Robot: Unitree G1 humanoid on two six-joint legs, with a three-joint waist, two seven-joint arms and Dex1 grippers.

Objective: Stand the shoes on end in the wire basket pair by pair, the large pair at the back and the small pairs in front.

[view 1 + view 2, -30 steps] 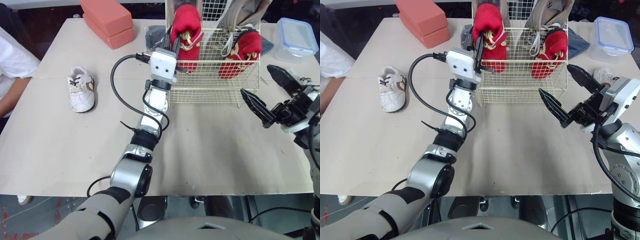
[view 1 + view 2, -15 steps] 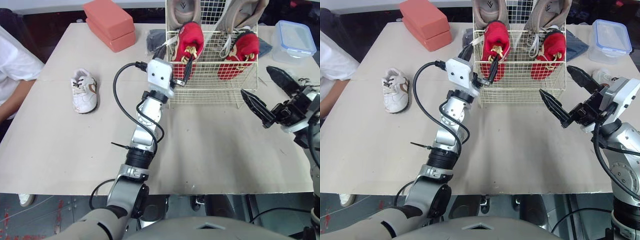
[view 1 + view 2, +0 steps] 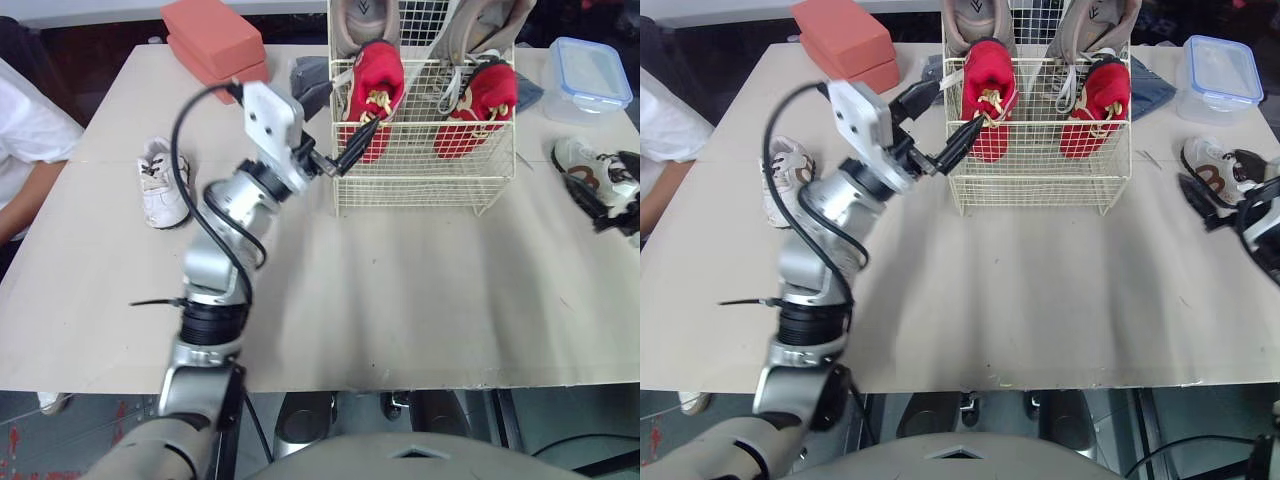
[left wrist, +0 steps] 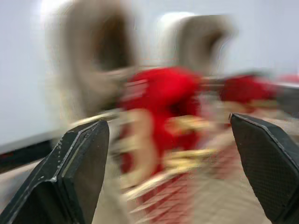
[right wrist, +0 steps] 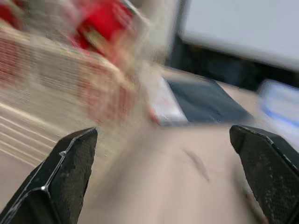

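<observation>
**Both grippers open, the left at the wire basket; two white shoes lie outside it on the table.**

The right gripper (image 3: 1215,188) sits at the right edge of the table (image 3: 400,300) with its fingers spread wide. A small white shoe (image 3: 1206,164) lies just beside them, and contact cannot be confirmed. The left gripper (image 3: 335,125), fingers likewise apart, is at the left front corner of the wire basket (image 3: 420,180). One fingertip overlaps the front mesh at the left red shoe (image 3: 378,85). The second white shoe (image 3: 163,180) lies well apart to the left, near a person's sleeve (image 3: 25,125). In the basket, the left and right red shoe (image 3: 480,95) stand on end in front. The large beige pair (image 3: 365,18) stands behind them. Beyond are red blocks (image 3: 210,40) and a plastic box (image 3: 593,75).
</observation>
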